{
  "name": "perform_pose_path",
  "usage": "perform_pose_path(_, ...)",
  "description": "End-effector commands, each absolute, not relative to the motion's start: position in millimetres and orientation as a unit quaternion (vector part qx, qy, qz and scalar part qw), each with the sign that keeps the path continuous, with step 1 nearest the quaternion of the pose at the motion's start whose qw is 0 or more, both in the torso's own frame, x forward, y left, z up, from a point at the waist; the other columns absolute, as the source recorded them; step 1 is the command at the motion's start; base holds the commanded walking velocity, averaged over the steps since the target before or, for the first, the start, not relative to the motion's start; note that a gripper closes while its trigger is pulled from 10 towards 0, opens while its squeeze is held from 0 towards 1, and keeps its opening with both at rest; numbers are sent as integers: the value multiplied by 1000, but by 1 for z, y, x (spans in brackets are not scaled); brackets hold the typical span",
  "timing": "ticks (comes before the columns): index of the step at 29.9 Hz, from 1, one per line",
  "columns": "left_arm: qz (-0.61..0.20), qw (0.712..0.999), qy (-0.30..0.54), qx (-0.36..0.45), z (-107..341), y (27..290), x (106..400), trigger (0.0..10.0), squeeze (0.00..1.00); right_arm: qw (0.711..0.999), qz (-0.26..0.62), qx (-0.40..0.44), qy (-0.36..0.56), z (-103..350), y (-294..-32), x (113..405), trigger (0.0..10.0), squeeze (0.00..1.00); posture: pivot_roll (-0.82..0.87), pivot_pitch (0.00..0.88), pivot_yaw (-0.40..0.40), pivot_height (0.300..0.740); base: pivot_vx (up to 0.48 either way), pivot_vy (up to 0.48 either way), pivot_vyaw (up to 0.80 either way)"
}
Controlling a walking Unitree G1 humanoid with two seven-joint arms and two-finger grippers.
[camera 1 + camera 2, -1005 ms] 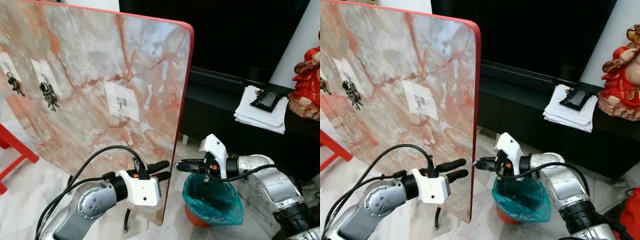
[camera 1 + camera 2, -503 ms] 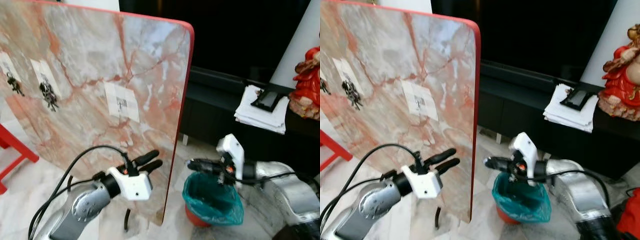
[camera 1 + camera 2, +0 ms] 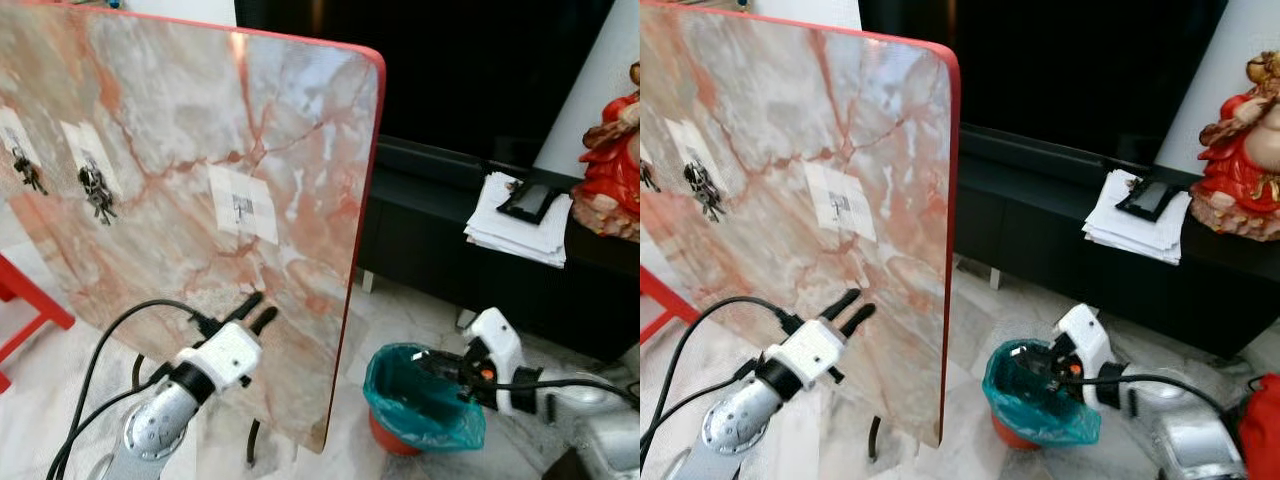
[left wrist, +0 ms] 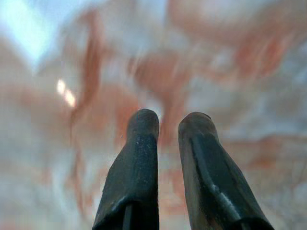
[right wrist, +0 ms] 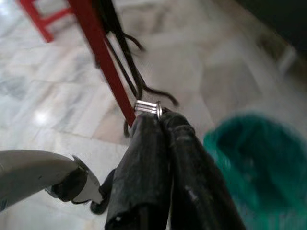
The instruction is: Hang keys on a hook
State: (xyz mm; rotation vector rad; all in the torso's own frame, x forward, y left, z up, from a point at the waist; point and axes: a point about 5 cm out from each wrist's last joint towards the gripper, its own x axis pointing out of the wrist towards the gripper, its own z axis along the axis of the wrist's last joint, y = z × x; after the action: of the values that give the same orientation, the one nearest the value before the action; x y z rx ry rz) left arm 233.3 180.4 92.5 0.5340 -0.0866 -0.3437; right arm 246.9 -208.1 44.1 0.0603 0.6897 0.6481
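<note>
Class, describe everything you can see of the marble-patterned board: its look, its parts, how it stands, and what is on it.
The marble-patterned board is a large flat panel, glossy, veined pink, orange and grey-white, with a thin red rim and rounded corners. It stands tilted on the pale floor. Three white patches sit in a row on its face, each with a hook: the nearest hook is bare, the other two carry dark key bunches. The left tool points at its lower part.

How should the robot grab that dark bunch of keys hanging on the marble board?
Probably pinch the dark bunch of keys by its dangling lower end, coming straight at the front of the red-edged marble-pattern board: the bunch hangs flat against that face.
</note>
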Motion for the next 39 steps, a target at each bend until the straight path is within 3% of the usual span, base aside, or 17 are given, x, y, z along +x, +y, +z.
perform_pose_path(1, -136, 959, -12, 247, 83, 193, 230, 10000, 0, 898, 278, 24, 342, 38, -215, 246, 10000, 0, -4, 0, -51, 740, 0, 0, 0)
perform_pose_path(5, -49, 974, 89, 202, 43, 221, 219, 10000, 0, 908, 159, 51, 385, 1, -221, 245, 10000, 0, -6, 0, -57, 740, 0, 0, 0)
perform_pose_path(9, -20, 971, 176, 160, 9, 230, 210, 10000, 0, 905, 71, 77, 412, -25, -223, 240, 10000, 0, -6, 0, -62, 740, 0, 0, 0)
perform_pose_path(13, -22, 961, 240, 133, -17, 229, 202, 10000, 0, 896, 26, 88, 435, -41, -219, 232, 10000, 0, -3, 0, -66, 740, 0, 0, 0)
perform_pose_path(20, 52, 946, 314, 68, -43, 240, 201, 10000, 0, 887, -4, 105, 450, -59, -202, 222, 10000, 0, 2, 0, -76, 740, 0, 0, 0)
perform_pose_path(24, 59, 921, 382, 52, -63, 232, 190, 10000, 0, 870, -37, 113, 479, -73, -197, 203, 10000, 0, 2, 0, -76, 740, 0, 0, 0)
perform_pose_path(39, 58, 914, 400, 27, -73, 221, 183, 10000, 0, 857, -96, 148, 484, -82, -204, 185, 10000, 0, -11, 0, -60, 740, 0, 295, 0)
